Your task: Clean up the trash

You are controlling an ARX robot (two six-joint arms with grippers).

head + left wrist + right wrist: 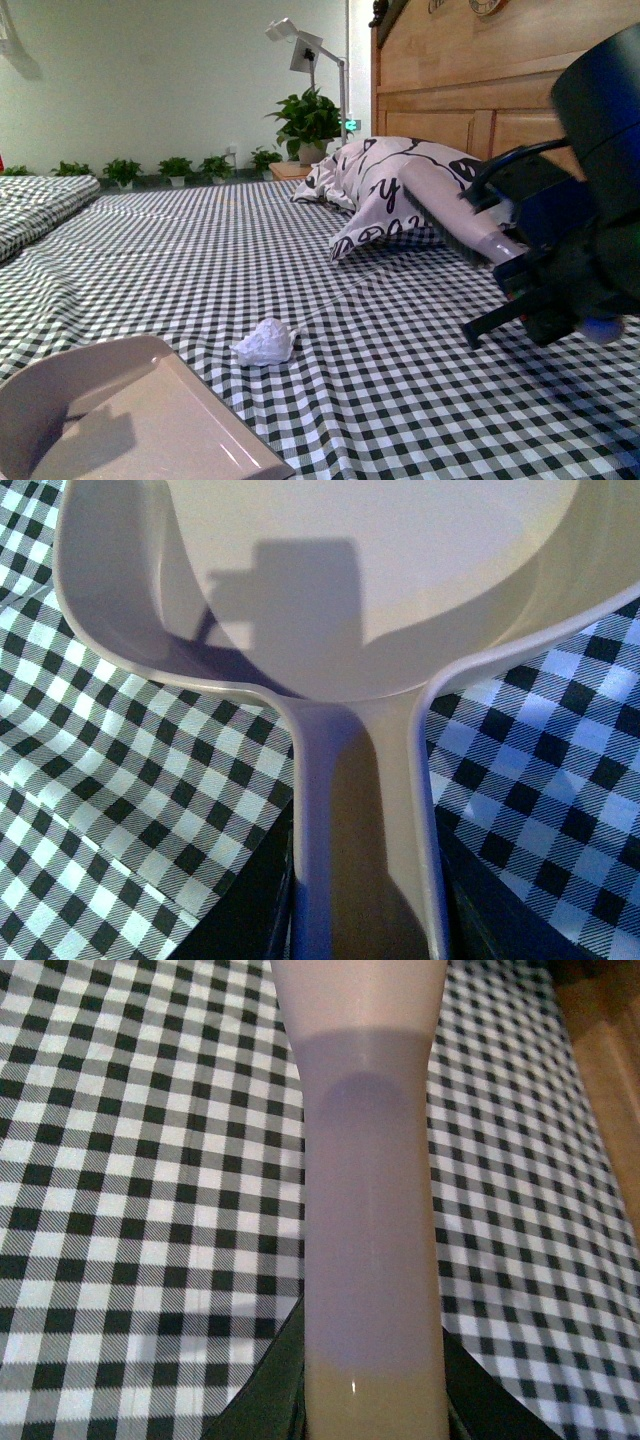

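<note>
While we hold both tools, the sweeping itself is not yet begun.

Step in hand: we judge it is the approach, with the small crumpled white paper wad [265, 343] lying free on the black-and-white checked cloth [400, 380].
Left gripper [362, 920]: closed around the handle of the beige plastic dustpan [400, 570]; we see the dark jaws on both sides of it.
Right gripper [372, 1400]: clamped on the pale pinkish handle of the brush [365, 1210], whose dark bristles show only in the front view.
Trash place: just beyond the dustpan's open lip, apart from it; well apart from the brush.
Next move: we must bring the brush behind the wad, on its far side from the dustpan, then push toward the lip.
</note>
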